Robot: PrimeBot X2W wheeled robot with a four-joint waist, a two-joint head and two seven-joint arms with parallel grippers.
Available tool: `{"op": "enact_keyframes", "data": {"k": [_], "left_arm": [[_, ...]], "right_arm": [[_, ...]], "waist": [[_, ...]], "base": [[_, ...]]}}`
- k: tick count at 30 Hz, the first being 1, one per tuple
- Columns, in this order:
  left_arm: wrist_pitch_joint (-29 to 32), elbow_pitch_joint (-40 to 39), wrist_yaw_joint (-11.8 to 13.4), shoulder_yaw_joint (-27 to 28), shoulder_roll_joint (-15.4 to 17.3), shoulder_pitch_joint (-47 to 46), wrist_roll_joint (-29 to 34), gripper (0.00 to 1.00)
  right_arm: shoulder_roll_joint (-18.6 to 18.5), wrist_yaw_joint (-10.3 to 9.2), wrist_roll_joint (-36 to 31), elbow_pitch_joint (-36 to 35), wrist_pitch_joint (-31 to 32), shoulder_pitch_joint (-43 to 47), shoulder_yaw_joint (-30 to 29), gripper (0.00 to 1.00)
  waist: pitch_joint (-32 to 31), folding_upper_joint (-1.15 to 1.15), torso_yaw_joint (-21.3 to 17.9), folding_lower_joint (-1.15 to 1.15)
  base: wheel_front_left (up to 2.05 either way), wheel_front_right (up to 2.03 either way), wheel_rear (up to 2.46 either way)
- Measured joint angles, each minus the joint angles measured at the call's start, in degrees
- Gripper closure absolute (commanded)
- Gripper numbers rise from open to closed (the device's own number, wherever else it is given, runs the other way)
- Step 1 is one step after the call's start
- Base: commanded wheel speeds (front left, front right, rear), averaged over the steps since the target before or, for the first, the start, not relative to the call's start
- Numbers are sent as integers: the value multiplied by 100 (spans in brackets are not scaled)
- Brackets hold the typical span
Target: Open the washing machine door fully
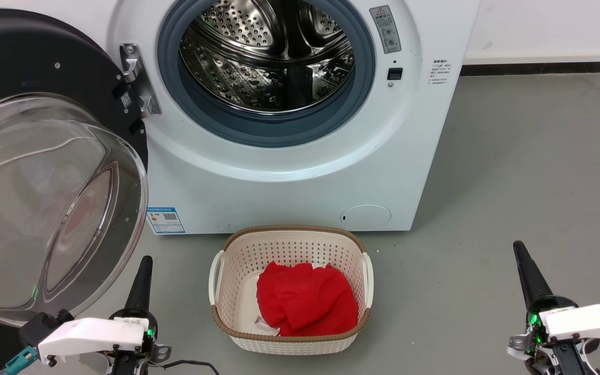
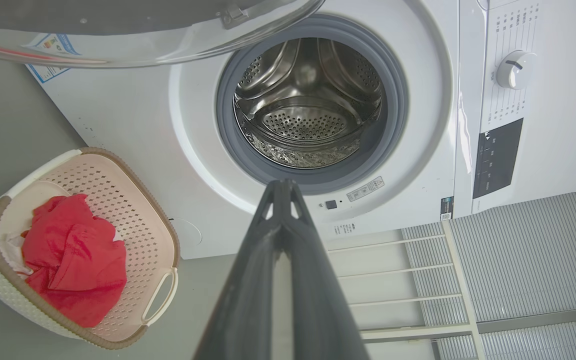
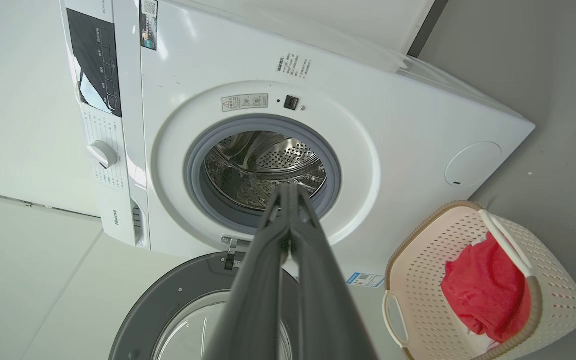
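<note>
Washing machine door [image 1: 52,166] open; wrist views add dial [image 2: 515,69].

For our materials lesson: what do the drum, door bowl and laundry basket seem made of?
Drum: likely stainless steel, mirror-shiny, perforated. Door bowl: clear glass or plastic, glossy reflections. Laundry basket: cream moulded plastic, matte, perforated.

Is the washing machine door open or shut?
Open: the washing machine door stands swung out on its hinge, leaving the drum exposed.
</note>
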Motion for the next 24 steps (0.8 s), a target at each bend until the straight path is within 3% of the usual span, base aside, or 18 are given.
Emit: {"op": "enact_keyframes", "data": {"k": [24], "left_arm": [[292,159,-45,40,-2,-141,-1244,100]], "right_arm": [[3,0,1178,176,213,-148,-105,100]], "waist": [[3,0,22,0]], "base": [[0,0,0]]}}
